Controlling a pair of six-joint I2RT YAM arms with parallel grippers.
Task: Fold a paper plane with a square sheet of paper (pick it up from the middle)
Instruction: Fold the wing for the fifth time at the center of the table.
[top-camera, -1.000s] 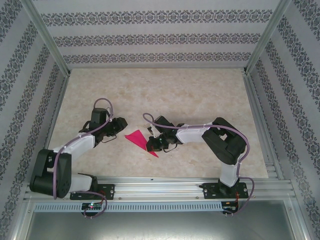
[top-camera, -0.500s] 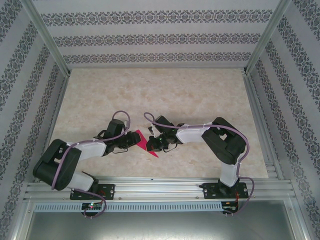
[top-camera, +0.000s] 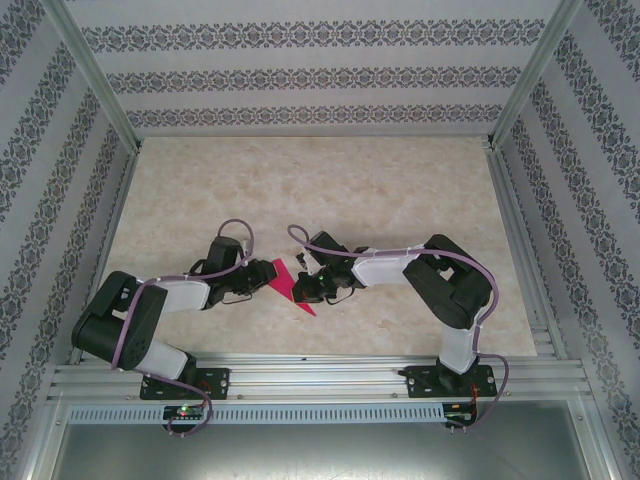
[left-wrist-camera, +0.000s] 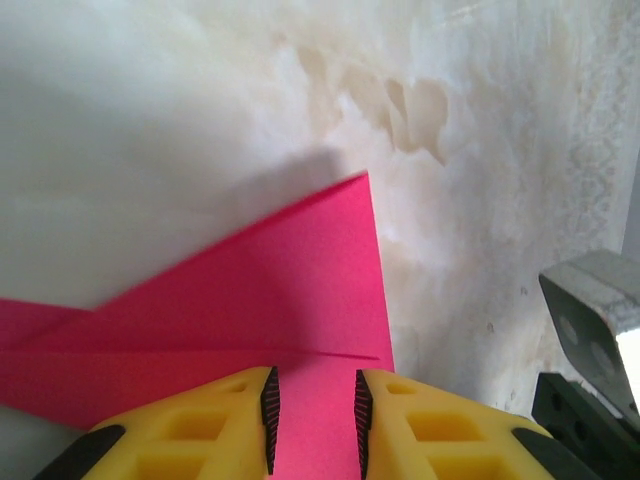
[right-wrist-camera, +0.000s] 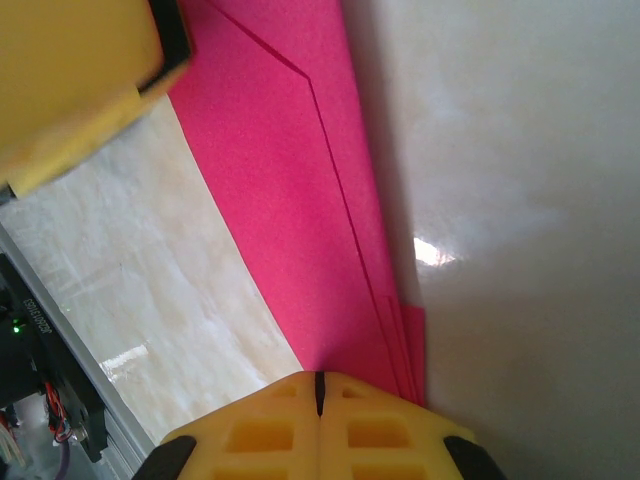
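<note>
left gripper (left-wrist-camera: 313, 385) holds its yellow fingers slightly apart over the folded paper plane (left-wrist-camera: 270, 300). right gripper (right-wrist-camera: 318, 380) is closed, its tips on the plane's end. we see the plane flat on the beige marbled table (top-camera: 400, 190), ringed by patterned walls (top-camera: 300, 80).

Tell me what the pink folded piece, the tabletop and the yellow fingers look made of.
Paper plane: thin matte magenta paper, judging by its sharp creases and layered edges. Tabletop: glossy, marble-patterned beige surface with glare; stone or laminate, unclear. Fingers of the left gripper: matte yellow, probably moulded or printed plastic, with dark ribbed pads, likely rubber.
</note>
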